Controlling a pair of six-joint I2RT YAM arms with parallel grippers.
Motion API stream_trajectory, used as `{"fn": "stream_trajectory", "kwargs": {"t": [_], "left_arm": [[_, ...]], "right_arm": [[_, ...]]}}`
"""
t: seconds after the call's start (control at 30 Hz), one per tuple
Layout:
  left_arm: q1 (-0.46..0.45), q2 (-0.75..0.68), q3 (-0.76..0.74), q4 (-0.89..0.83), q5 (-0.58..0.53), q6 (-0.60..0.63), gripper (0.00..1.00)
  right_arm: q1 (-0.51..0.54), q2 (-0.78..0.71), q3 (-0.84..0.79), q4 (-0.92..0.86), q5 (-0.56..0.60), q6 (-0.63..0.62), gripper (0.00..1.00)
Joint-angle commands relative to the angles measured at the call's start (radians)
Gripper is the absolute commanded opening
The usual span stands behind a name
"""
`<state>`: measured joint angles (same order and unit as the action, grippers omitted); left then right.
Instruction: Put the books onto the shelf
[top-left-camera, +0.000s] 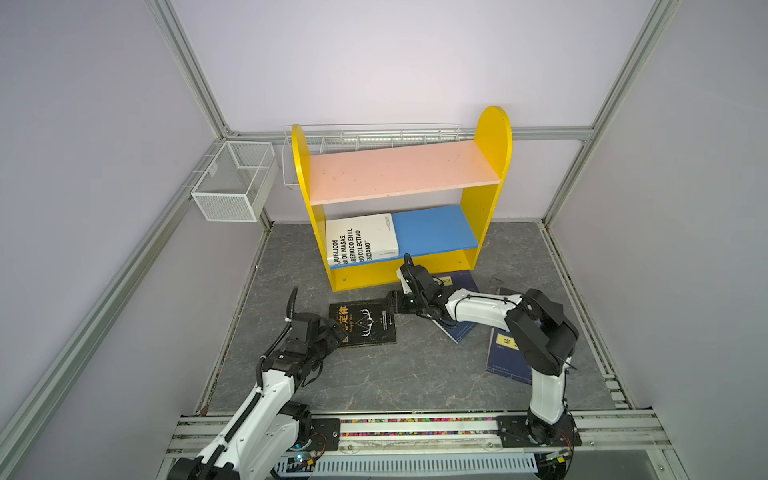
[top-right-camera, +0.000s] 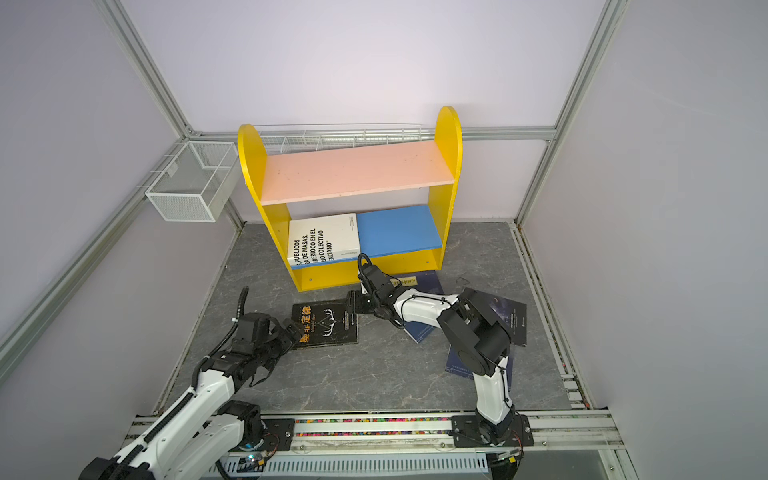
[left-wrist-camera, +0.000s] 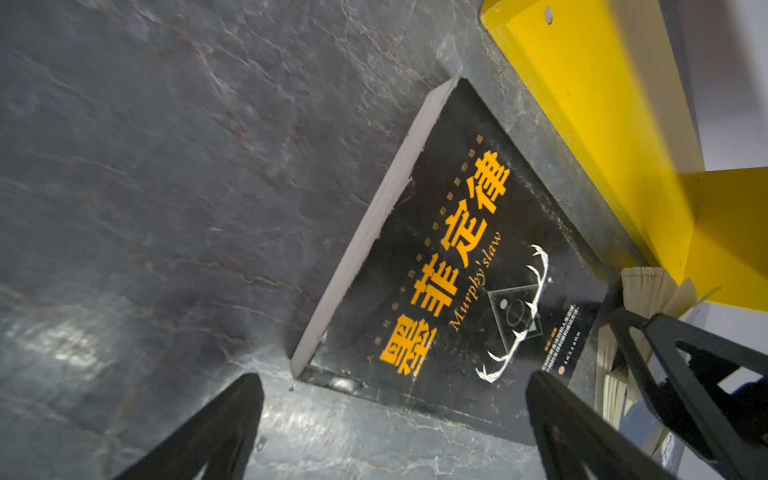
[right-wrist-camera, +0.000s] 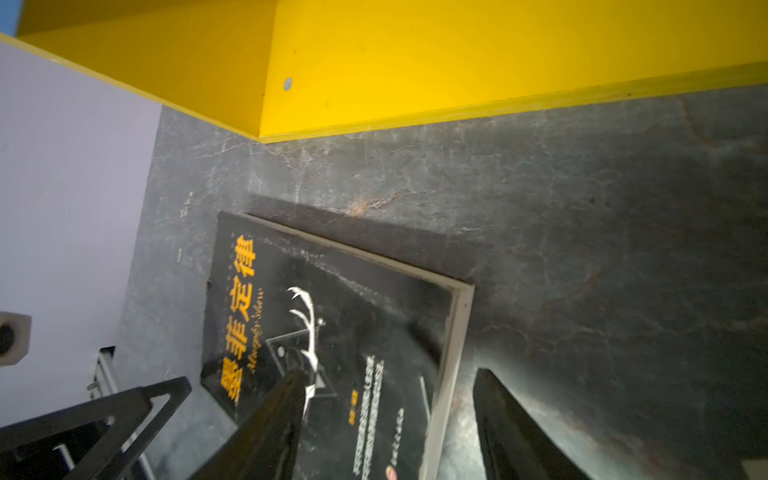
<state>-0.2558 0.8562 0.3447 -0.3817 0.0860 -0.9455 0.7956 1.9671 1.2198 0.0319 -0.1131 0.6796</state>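
Looking down in both top views, the black book (top-left-camera: 368, 324) lies flat on the worktop (top-left-camera: 374, 382) just before the shelf (top-left-camera: 492, 195). Its blue lower board (top-left-camera: 436, 230) already carries the white book (top-left-camera: 361, 239) at the left, leaving the right half free. A navy book (top-left-camera: 505, 359) lies under the right arm. The left jaws stand wide apart at the black book's near-left edge and the right jaws at its far-right corner, probably to lift it between them.

From the left wrist, the book's (left-wrist-camera: 478, 270) corner sits between spread fingers (left-wrist-camera: 216, 432), nothing held.

From the right wrist, jaws apart straddle its page edge (right-wrist-camera: 453, 353). Bare worktop separates it from the shelf's yellow base (right-wrist-camera: 415, 62).
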Motion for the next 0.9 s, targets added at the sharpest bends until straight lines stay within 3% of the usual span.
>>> {"fn": "stream_trajectory", "kwargs": {"t": [0.0, 0.1, 0.2, 0.47, 0.8, 0.87], "left_arm": [[-0.003, 0.031, -0.029, 0.084, 0.01, -0.03, 0.99], [-0.003, 0.053, -0.041, 0.114, 0.015, -0.038, 0.99], [-0.003, 0.066, -0.044, 0.126, 0.011, -0.038, 0.99], [-0.002, 0.091, -0.05, 0.175, 0.036, -0.045, 0.99], [-0.003, 0.131, -0.052, 0.221, 0.053, -0.051, 0.99], [-0.002, 0.131, -0.052, 0.224, 0.055, -0.055, 0.99]], "right_arm": [[-0.002, 0.038, 0.059, 0.009, 0.053, -0.037, 0.67], [-0.002, 0.06, 0.067, 0.01, 0.055, -0.04, 0.67], [-0.002, 0.095, 0.07, 0.08, -0.022, -0.048, 0.65], [-0.002, 0.085, 0.035, 0.184, -0.15, -0.007, 0.45], [0.01, -0.048, -0.086, 0.289, -0.193, 0.009, 0.42], [0.013, -0.062, -0.097, 0.302, -0.213, 0.024, 0.46]]}}
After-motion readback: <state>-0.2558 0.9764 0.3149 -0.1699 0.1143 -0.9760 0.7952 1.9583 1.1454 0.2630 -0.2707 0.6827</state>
